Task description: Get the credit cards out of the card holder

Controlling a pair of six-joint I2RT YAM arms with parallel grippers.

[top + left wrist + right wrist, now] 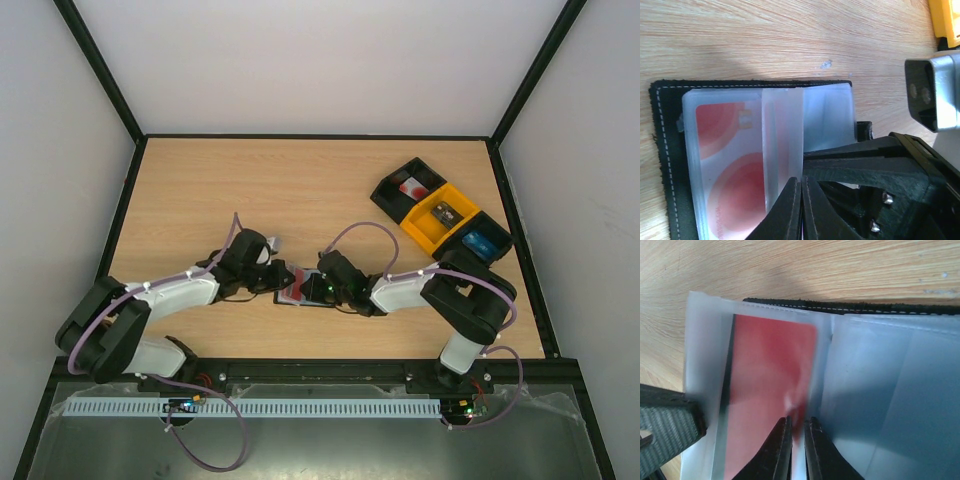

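The black card holder (pixel 300 302) lies open on the table between both grippers. In the left wrist view its stitched cover (pixel 660 150) carries clear sleeves, and credit cards (pixel 732 185) with red round marks show through them. My left gripper (pixel 802 182) is shut, its tips pinching the edge of a raised clear sleeve (pixel 782 135) near the fold. The right gripper (pixel 798 427) is nearly closed on the edge of a raised clear sleeve with a red-marked credit card (pixel 772 370) inside. From above, the left gripper (pixel 283 272) and right gripper (pixel 318 287) meet over the holder.
A row of open bins stands at the back right: black (pixel 408 187), yellow (pixel 440 218), and black (pixel 483 243). A yellow bin corner (pixel 945 20) shows in the left wrist view. The right arm's wrist (pixel 932 92) sits close beside my left fingers.
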